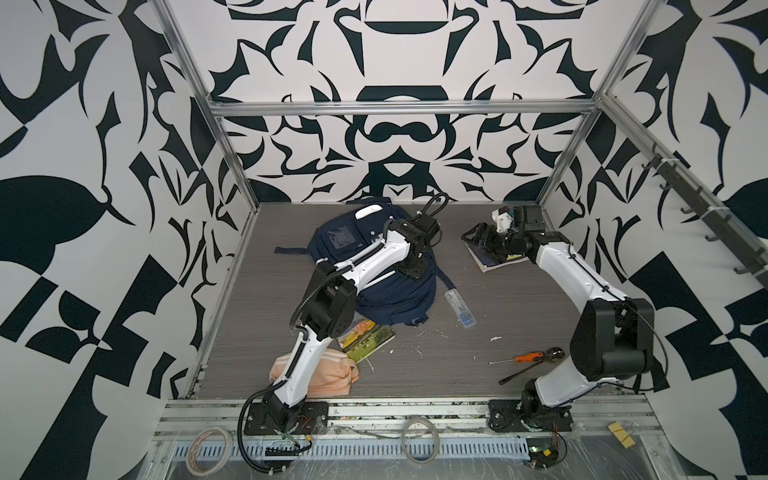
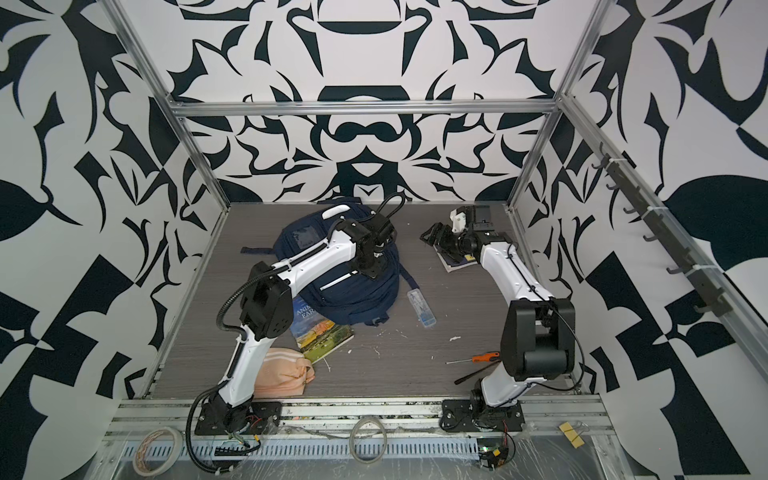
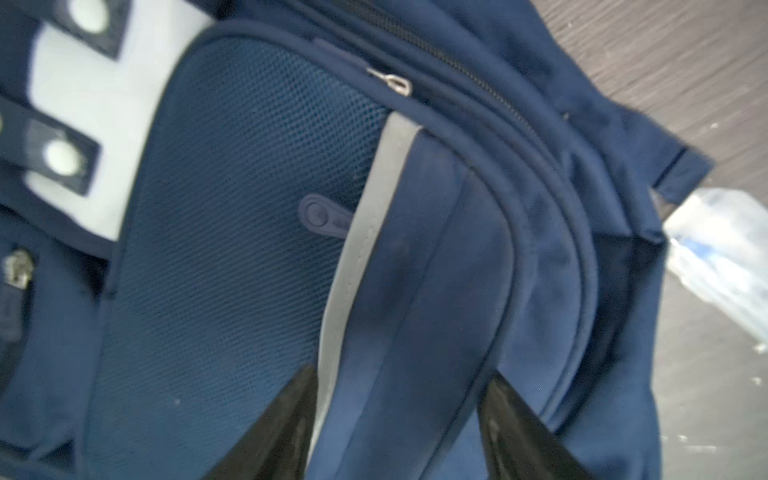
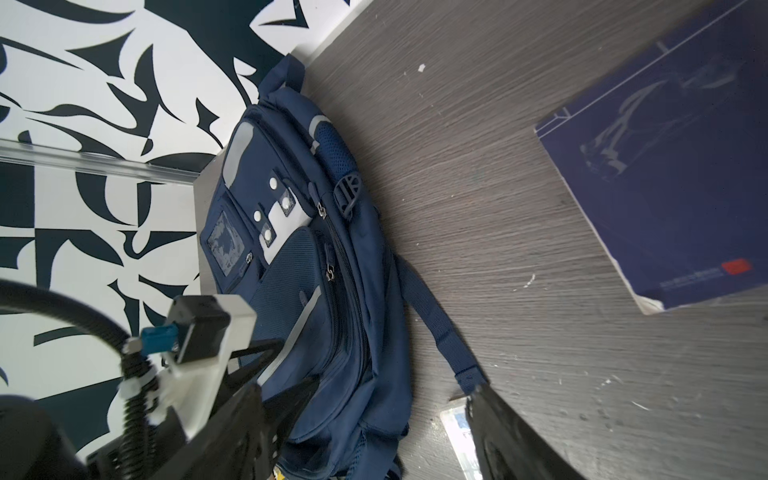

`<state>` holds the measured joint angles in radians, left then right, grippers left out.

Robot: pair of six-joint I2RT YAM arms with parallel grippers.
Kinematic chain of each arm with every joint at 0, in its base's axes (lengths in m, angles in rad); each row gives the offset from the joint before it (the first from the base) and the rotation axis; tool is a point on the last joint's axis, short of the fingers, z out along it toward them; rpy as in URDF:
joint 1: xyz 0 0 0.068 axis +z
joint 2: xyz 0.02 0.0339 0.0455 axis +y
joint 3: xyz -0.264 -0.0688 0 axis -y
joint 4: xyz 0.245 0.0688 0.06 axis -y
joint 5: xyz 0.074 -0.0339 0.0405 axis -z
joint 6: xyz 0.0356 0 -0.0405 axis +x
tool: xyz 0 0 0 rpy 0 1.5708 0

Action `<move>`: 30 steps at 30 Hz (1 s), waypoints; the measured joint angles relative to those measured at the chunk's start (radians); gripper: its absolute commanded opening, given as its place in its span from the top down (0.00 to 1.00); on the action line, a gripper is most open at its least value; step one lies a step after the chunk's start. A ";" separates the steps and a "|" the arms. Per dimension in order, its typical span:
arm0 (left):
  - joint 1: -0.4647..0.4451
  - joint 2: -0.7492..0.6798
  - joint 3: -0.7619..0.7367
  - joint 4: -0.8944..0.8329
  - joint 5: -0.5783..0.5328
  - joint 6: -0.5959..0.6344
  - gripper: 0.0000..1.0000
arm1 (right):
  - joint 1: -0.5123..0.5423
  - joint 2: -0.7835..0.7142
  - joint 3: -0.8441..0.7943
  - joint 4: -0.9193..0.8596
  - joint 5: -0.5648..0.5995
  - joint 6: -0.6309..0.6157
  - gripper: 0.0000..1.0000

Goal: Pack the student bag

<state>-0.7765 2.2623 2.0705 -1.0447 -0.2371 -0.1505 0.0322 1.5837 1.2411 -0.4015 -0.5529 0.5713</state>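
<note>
The student bag (image 1: 376,286) (image 2: 353,297), navy with white stripes and a studded grey patch, lies flat at the back centre of the table. My left gripper (image 1: 413,272) (image 2: 371,274) points down onto its front panel. In the left wrist view the left gripper (image 3: 401,374) is open, its jaws straddling a navy panel beside a grey stripe (image 3: 374,216) of the student bag (image 3: 232,249). My right gripper (image 1: 471,237) (image 2: 430,237) hovers open over a navy book (image 1: 488,266), with nothing in it. The right wrist view shows the right gripper (image 4: 374,415) facing the student bag (image 4: 316,257).
A clear plastic case (image 1: 460,309) (image 2: 422,309) lies right of the bag. A colourful book (image 2: 322,332) and a peach pouch (image 1: 328,374) sit at the front left, under the left arm. An orange screwdriver (image 1: 523,357) and a black tool (image 1: 528,370) lie at the front right.
</note>
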 measured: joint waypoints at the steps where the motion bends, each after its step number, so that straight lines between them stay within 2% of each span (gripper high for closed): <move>1: -0.005 0.007 0.002 0.005 -0.008 -0.010 0.62 | 0.000 -0.007 -0.003 -0.002 0.004 0.000 0.19; 3: -0.011 0.016 -0.007 0.016 -0.021 -0.003 0.92 | 0.000 -0.019 -0.013 -0.004 0.012 -0.003 0.19; 4: -0.013 0.015 -0.024 0.031 -0.028 -0.002 1.00 | 0.000 -0.025 -0.018 -0.005 0.016 -0.004 0.20; 7: -0.005 -0.011 -0.100 0.092 -0.045 0.013 1.00 | 0.000 -0.047 -0.036 -0.014 0.039 -0.010 0.22; 10: 0.021 -0.084 -0.184 0.143 -0.024 0.019 1.00 | 0.007 -0.070 -0.037 -0.049 0.074 -0.038 0.22; 12: 0.050 -0.158 -0.233 0.174 0.006 0.040 1.00 | 0.015 -0.087 -0.037 -0.060 0.093 -0.061 0.26; 17: 0.135 -0.408 -0.350 0.242 0.190 0.128 1.00 | 0.042 -0.185 -0.129 0.087 0.054 -0.080 0.27; 21: 0.200 -0.553 -0.378 0.229 0.387 0.164 1.00 | 0.071 -0.245 -0.209 0.221 -0.016 -0.120 0.20; 26: 0.228 -0.620 -0.365 0.135 0.544 0.210 1.00 | 0.092 -0.284 -0.279 0.355 -0.099 -0.215 0.11; 29: 0.230 -0.629 -0.349 0.061 0.565 0.246 1.00 | 0.092 -0.311 -0.319 0.417 -0.156 -0.278 0.12; 30: 0.230 -0.636 -0.352 0.040 0.565 0.257 1.00 | 0.092 -0.312 -0.323 0.430 -0.178 -0.301 0.16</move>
<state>-0.5461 1.6260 1.7187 -1.0050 0.3283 0.1070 0.1242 1.2713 0.9180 0.0288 -0.7307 0.2707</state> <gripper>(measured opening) 0.067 0.881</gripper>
